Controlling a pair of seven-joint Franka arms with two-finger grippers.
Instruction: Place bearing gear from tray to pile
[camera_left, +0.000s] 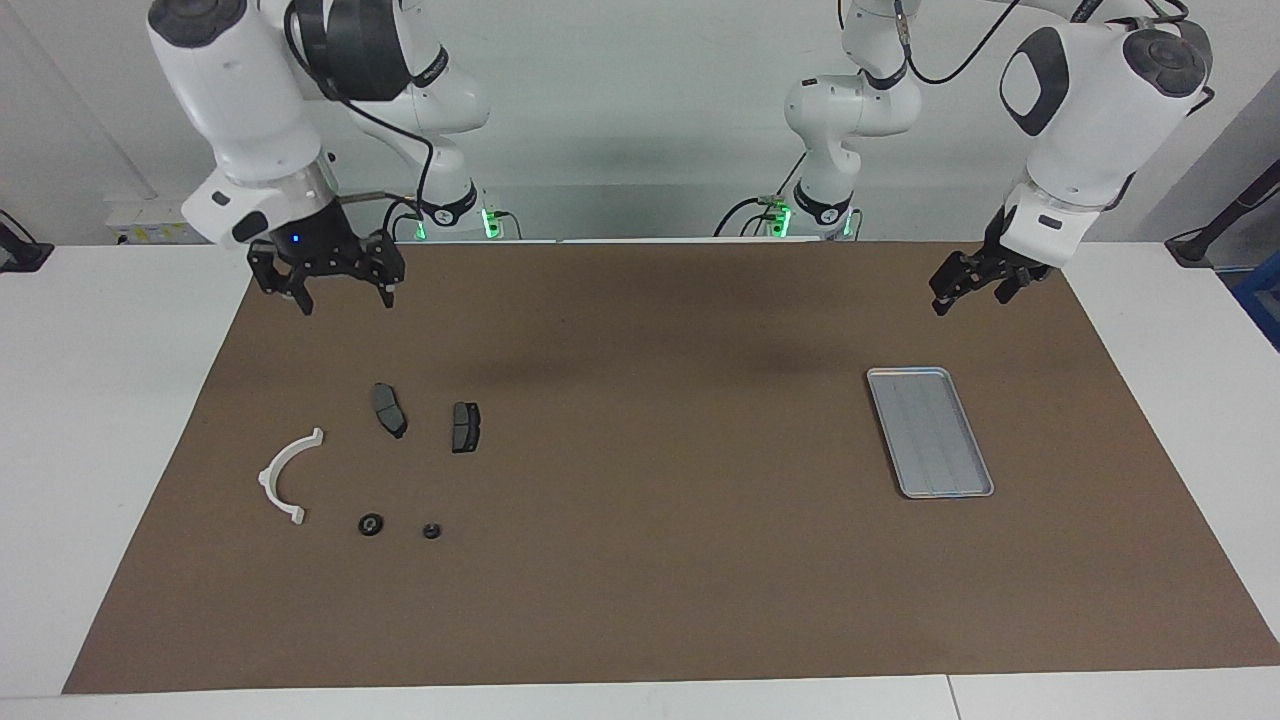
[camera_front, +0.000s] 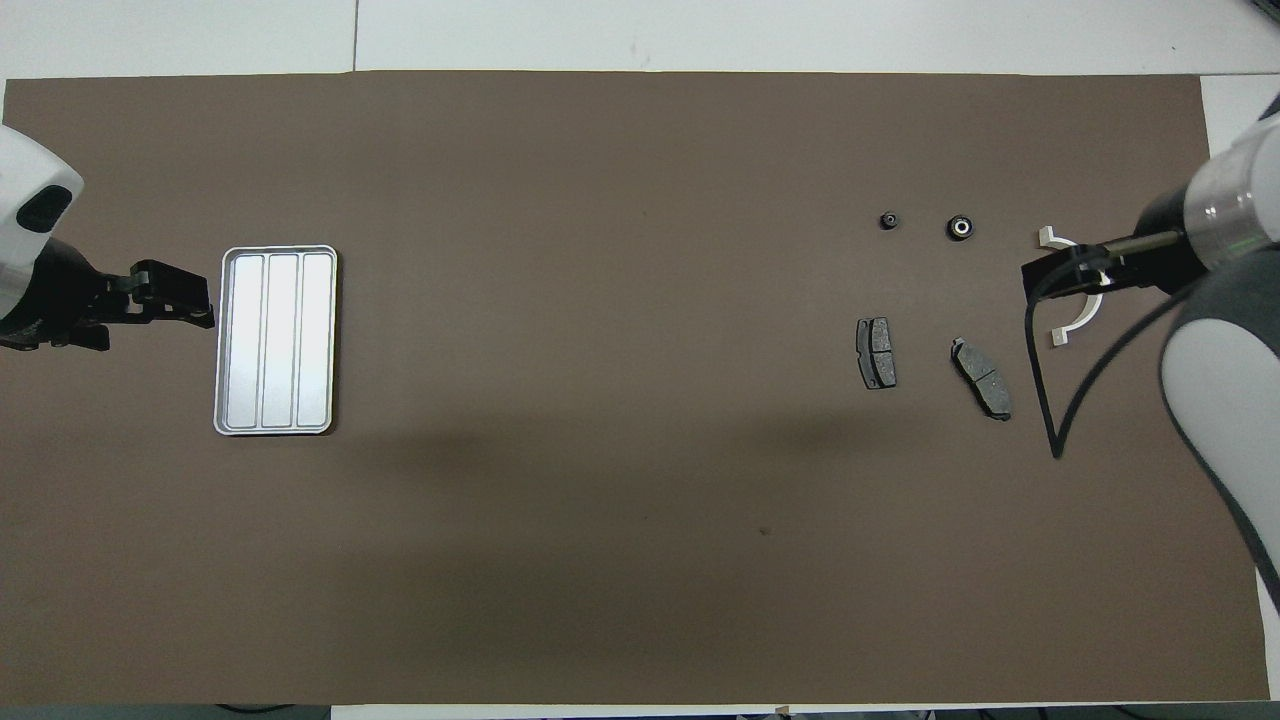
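- So the tray (camera_left: 930, 432), at right of centre in the facing view, looks totally bare now, nothing on its ridges in either view.
- Two small dark round parts sit at lower left of the facing view: the bearing gear (camera_left: 370, 524), the bigger one with a pale centre, and a smaller round piece (camera_left: 431, 530) just beside it. My guess on which is the gear, honestly.
- Both lie with the pile: the white bracket (camera_left: 285, 476) next to them, and two dark brake pads (camera_left: 390, 410) a bit higher in the frame.
- Right gripper (camera_left: 341, 284) hangs up in the air at upper left of the facing view, fingers spread wide, holding nothing.
- Left gripper (camera_left: 965, 285) waits at upper right, above the tray in the frame; it carries nothing, jaws read as wide too.
- Judging by that, the move is basically done: gear is off the tray and down by the pile. Nothing left on the tray to shift, as far as I can see.
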